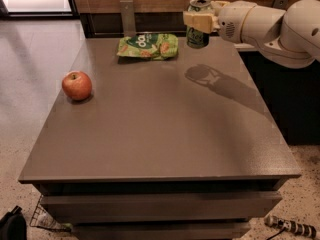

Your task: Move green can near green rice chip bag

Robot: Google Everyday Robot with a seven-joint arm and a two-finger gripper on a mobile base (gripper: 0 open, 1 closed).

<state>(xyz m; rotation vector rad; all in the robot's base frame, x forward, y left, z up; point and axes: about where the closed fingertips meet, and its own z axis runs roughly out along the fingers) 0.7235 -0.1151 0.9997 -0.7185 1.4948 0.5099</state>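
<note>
Nearest you on the table (150,149), a red apple (76,85) sits at the left. Farther back lies the green rice chip bag (148,46). Just right of it, the gripper (199,21) clamps the green can (197,38) upright. A finger hides the can's middle, and the arm is cut off at your right edge.

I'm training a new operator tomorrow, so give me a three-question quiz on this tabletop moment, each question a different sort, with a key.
1. True or false: the end effector, at the far edge of the table, is shut on the green can.
2. Which is nearest the green rice chip bag? A) red apple B) green can C) table's front edge
3. Fill in: the bag lies flat near the table's ____ edge.
Key: 1 true; 2 B; 3 far.
</note>
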